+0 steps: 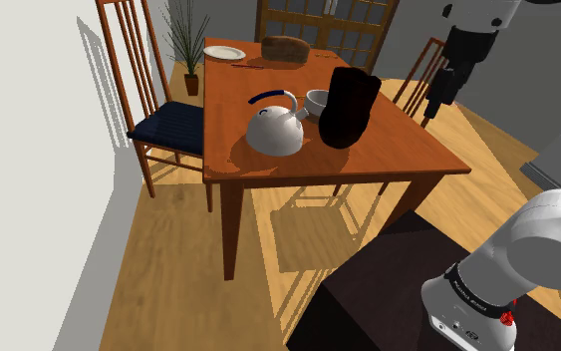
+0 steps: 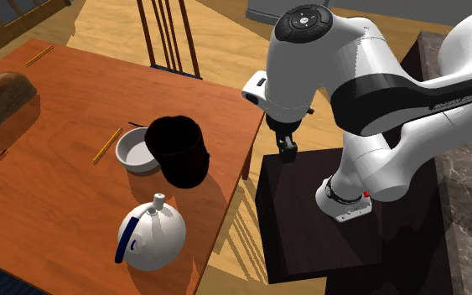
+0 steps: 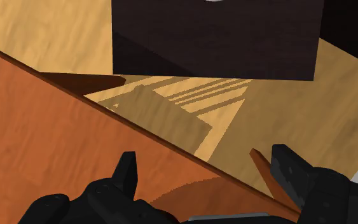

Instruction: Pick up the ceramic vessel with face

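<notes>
Currently untouched: the tall, black, pot-shaped vessel (image 1: pixel 348 105) stands upright on the reddish-brown wooden table (image 1: pixel 388 165), towards the edge that faces the robot's stand. It is drawn flat black. I can make out no face on it, and its material does not show.

Hand: the all-black two-finger gripper (image 2: pixel 287 151) hangs beyond the table's edge, above the gap between the table and the dark box-shaped stand (image 2: pixel 301 226), well apart from the vessel. In the wrist view the fingers (image 3: pixel 125 170) are spread wide with nothing between them; the table's edge and plank floor lie beneath.

Progress, as I judge it: the very start. No grasp, no lift. All is left: carry the hand over the table, lower it onto the vessel, close, raise.

Surroundings:
- A small pale round bowl (image 1: pixel 317 101) sits just beside the vessel; whether it touches, I cannot tell.
- A white rounded kettle with a blue handle (image 1: pixel 276 128) stands near, on the shoulder view's left.
- A yellow pencil (image 2: pixel 106 145) lies by the bowl.
- A brown bread loaf (image 1: pixel 285 47) and a white plate (image 1: pixel 224 53) lie farther off.

Obstruction: the vessel's side towards the gripper looks free. Bowl and kettle crowd the other side, so a finger lowered there might nudge the bowl.
</notes>
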Controlling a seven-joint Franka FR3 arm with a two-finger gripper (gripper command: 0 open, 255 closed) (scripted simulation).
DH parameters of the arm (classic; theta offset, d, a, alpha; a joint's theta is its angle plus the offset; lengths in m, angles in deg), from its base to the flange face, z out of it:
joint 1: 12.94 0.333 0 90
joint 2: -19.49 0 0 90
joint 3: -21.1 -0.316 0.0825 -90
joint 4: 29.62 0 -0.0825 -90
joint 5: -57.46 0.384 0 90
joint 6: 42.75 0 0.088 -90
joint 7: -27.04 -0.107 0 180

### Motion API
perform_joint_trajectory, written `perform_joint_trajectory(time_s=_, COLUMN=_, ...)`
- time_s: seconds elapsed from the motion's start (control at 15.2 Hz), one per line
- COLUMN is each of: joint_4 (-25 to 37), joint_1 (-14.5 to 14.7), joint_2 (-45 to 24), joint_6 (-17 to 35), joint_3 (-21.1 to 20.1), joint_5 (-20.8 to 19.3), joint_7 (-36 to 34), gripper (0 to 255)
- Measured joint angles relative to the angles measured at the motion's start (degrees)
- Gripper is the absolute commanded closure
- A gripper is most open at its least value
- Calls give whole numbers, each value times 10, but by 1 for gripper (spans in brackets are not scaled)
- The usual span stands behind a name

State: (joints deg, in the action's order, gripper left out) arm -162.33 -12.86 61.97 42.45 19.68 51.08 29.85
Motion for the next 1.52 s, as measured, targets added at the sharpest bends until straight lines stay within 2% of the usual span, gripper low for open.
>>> perform_joint_trajectory(time_s=0.26, joint_4=28, joint_1=0, joint_2=-46, joint_6=19, joint_3=5, joint_5=2, joint_7=5, gripper=0)
perform_joint_trajectory(time_s=0.66, joint_4=125, joint_1=-1, joint_2=-183, joint_6=58, joint_3=22, joint_5=9, joint_7=25, gripper=0)
perform_joint_trajectory(time_s=0.99, joint_4=229, joint_1=-2, joint_2=-302, joint_6=74, joint_3=34, joint_5=21, joint_7=47, gripper=0)
perform_joint_trajectory(time_s=1.52, joint_4=429, joint_1=-7, joint_2=-485, joint_6=53, joint_3=43, joint_5=50, joint_7=78, gripper=0)
